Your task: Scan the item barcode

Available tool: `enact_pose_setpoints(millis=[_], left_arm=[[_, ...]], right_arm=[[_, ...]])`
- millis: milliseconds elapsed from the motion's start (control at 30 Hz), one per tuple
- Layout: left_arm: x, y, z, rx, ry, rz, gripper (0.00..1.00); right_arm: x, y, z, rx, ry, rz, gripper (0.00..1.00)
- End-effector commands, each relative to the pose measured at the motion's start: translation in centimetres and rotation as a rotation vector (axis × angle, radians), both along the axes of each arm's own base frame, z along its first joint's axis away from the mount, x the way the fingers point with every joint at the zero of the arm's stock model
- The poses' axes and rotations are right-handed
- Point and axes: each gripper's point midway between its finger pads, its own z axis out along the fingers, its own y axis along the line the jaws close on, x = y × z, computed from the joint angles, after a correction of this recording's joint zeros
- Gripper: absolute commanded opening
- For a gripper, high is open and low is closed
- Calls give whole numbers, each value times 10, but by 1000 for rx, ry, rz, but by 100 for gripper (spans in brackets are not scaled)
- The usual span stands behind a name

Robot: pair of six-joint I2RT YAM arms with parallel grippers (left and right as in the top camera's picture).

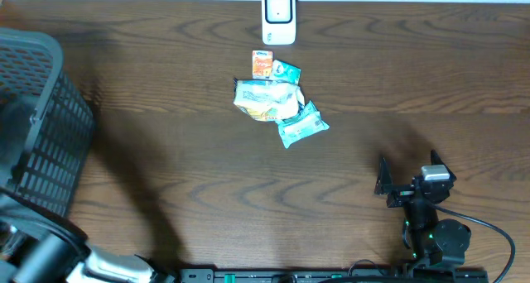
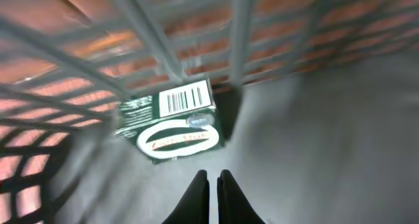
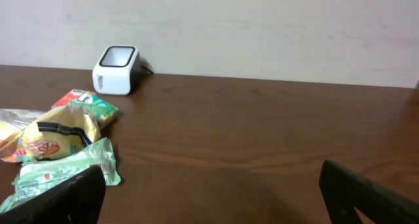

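Judging from the left wrist view, the box (image 2: 171,122) lies flat on the floor of the basket (image 1: 37,126), tight against its slatted wall, with the barcode (image 2: 185,98) facing up; the left claw (image 2: 213,175) hangs just above it, jaws pinched together and gripping nothing. Whether this box is already dealt with or has yet to be lifted out I cannot tell. If it has to come out, spread the jaws before going down, take the box by its edges so the barcode is left bare, and rise straight up so nothing catches the slats. Then carry it to the scanner (image 1: 278,16) at the far edge of the worktop (image 1: 207,192) and turn the code toward its window. Otherwise the work is at the pile (image 1: 277,101) of packets just in front of the scanner. The right claw (image 1: 406,174) — jaws spread wide, empty, near the front right — seems better placed for it. It should take the green packet (image 1: 302,126) at the pile's near edge rather than dig into the middle
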Motion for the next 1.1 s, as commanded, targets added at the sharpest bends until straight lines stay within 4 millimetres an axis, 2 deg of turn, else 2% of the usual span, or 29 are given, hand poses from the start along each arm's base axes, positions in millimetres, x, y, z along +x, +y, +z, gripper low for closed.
enact_pose_setpoints(millis=[0,100,167,267,333,400,433,600,767,867,1067], left_arm=[[-2,-10,42,43,-66,-31,7],[-10,-23,53,34,-60,-31,9],[-12,-24,55,35,-56,-29,30],[-8,-18,53,64,-25,-84,51],[-5,-13,45,82,26,-154,67],[-3,-10,33,85,88,-229,88],[-2,-9,27,79,112,-255,92],[-4,-6,-15,41,275,-419,93],[-29,7,-43,34,508,-452,92],[-32,12,-48,45,577,-497,92],[-18,23,-40,129,601,-579,93]], right_arm=[[0,-2,0,14,0,-9,99],[0,-2,0,13,0,-9,99],[0,-2,0,14,0,-9,99],[0,-2,0,14,0,-9,99],[0,-2,0,14,0,-9,99],[0,-2,0,14,0,-9,99],[0,-2,0,14,0,-9,99],[0,-2,0,13,0,-9,99],[0,-2,0,14,0,-9,99],[0,-2,0,14,0,-9,99],[0,-2,0,14,0,-9,99]])
